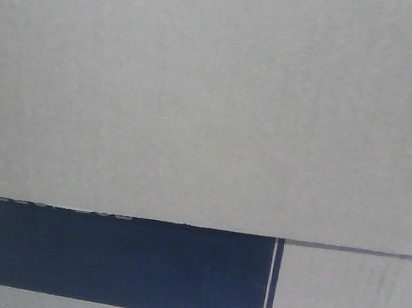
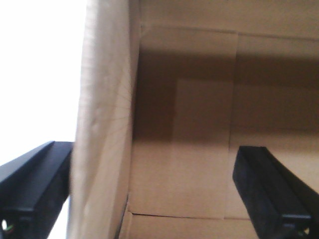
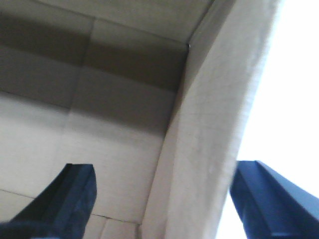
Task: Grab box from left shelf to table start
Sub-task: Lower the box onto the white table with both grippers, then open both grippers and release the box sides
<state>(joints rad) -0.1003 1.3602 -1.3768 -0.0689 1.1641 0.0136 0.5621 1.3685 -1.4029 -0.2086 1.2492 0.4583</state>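
Note:
The box [image 1: 212, 102] fills the front view; its plain brown cardboard face is very close, with the dark blue printed panel [image 1: 110, 262] at the lower left. In the left wrist view my left gripper [image 2: 152, 149] is open and straddles the box's left wall [image 2: 104, 124]: the outer finger [image 2: 35, 179] lies against the wall's outside and the other finger [image 2: 269, 184] is inside the box. In the right wrist view my right gripper [image 3: 163, 167] is open and straddles the right wall [image 3: 214, 129] the same way. The left shelf is out of view.
Outside the box walls both wrist views show only overexposed white. The box's inner floor and flap seams [image 2: 179, 216] show between the fingers. Nothing else is visible.

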